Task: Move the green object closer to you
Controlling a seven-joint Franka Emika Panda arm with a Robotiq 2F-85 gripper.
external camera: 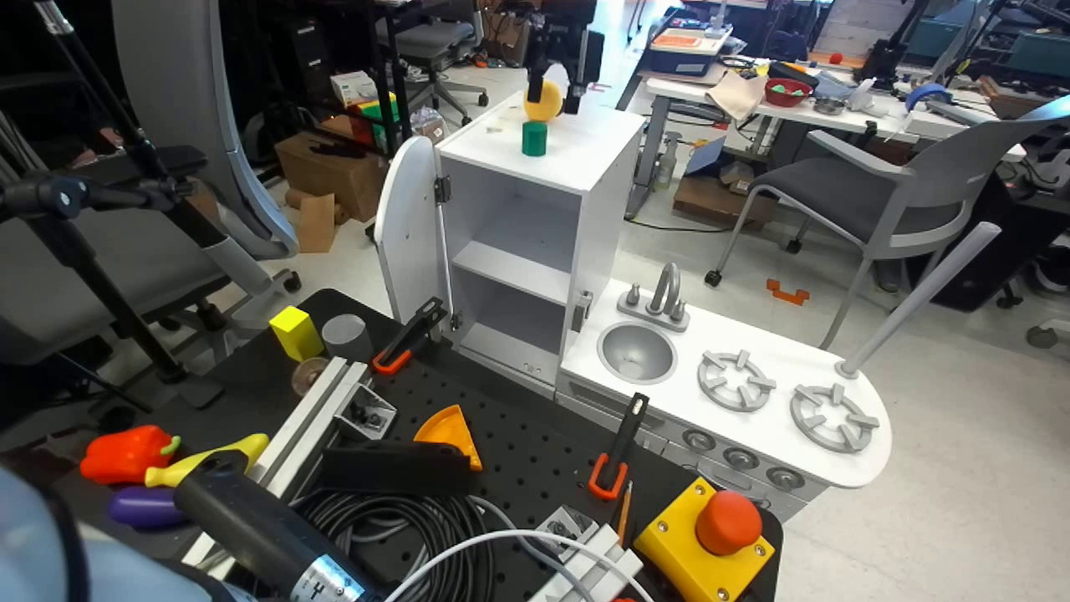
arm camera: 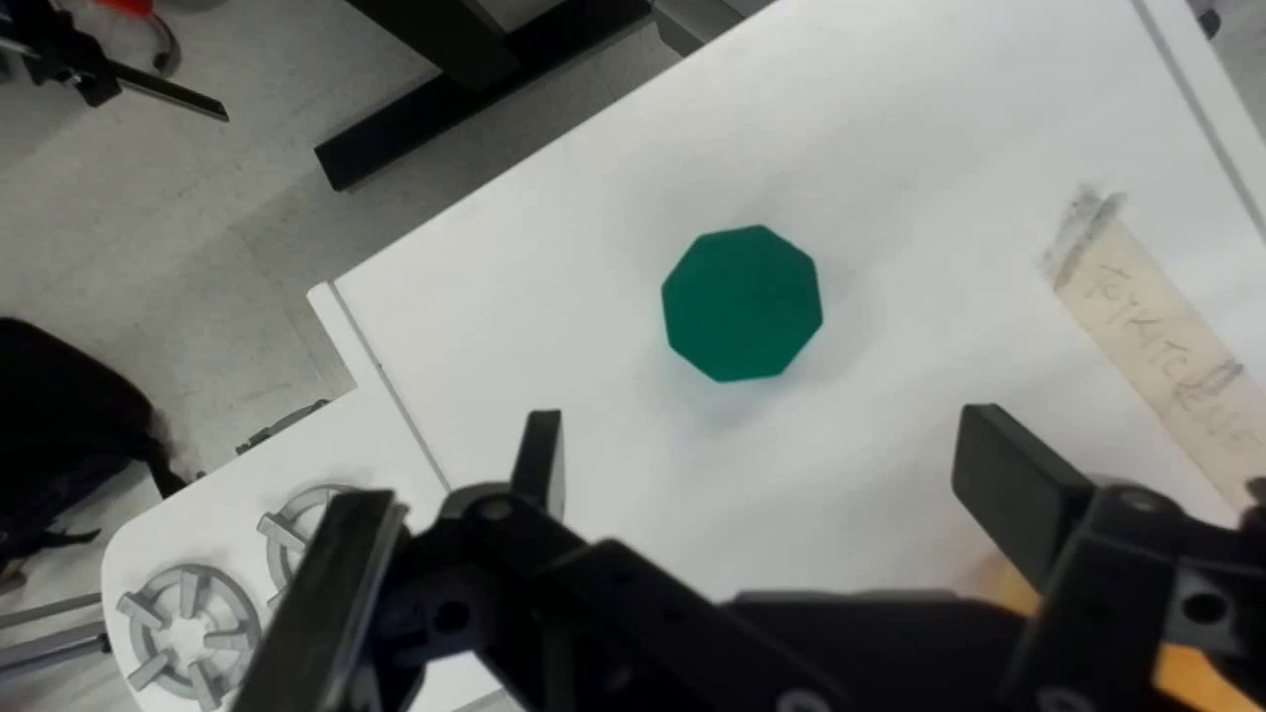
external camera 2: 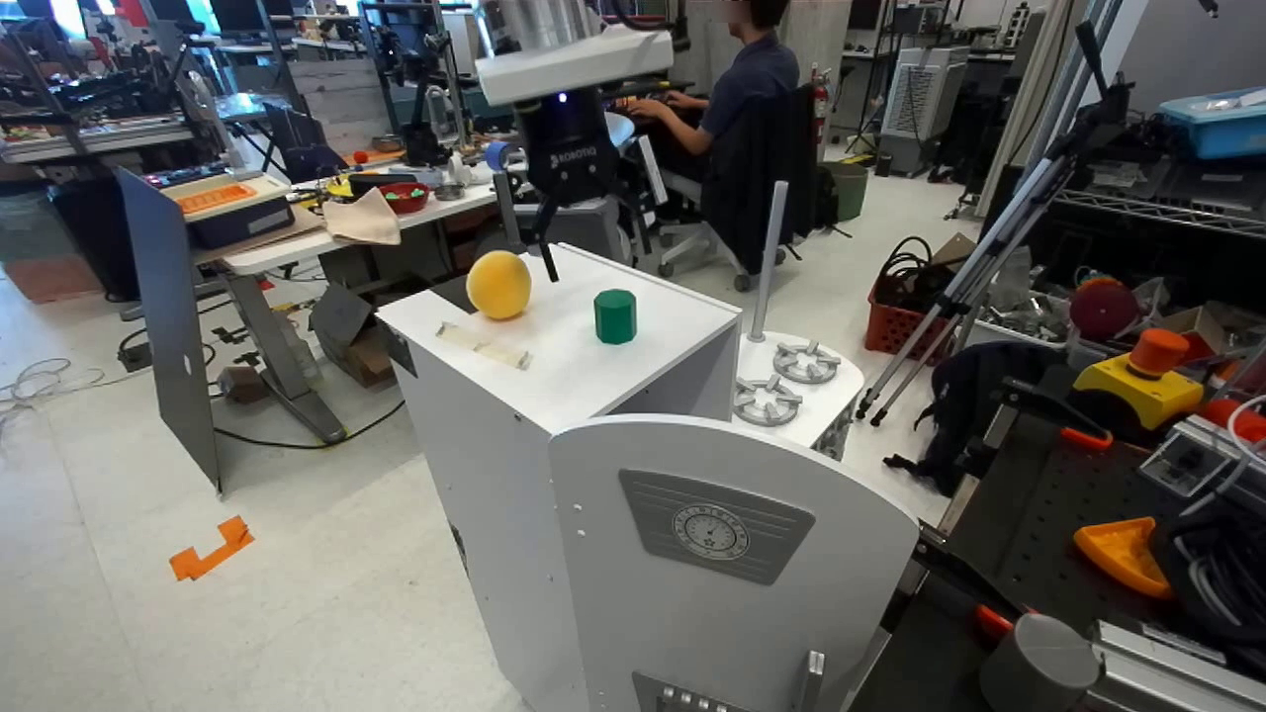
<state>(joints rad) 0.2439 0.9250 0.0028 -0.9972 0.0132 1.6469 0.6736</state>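
The green object is an upright green eight-sided block (external camera: 534, 139) on the white cabinet top (external camera 2: 554, 366). It also shows in an exterior view (external camera 2: 615, 316) and from above in the wrist view (arm camera: 742, 304). My gripper (external camera 2: 599, 262) is open and empty, pointing down above the cabinet top. In the wrist view the fingers (arm camera: 760, 413) are wide apart, and the block lies beyond their tips, apart from them. In an exterior view the gripper (external camera: 554, 102) is higher than the block and behind it.
A yellow ball (external camera 2: 498, 286) stands on the cabinet top near the block, partly behind a finger in the wrist view (arm camera: 1014, 593). A tape label (external camera 2: 483, 346) is stuck there. The cabinet door (external camera: 410, 226) stands open. A toy stove with burners (external camera: 736, 380) adjoins the cabinet.
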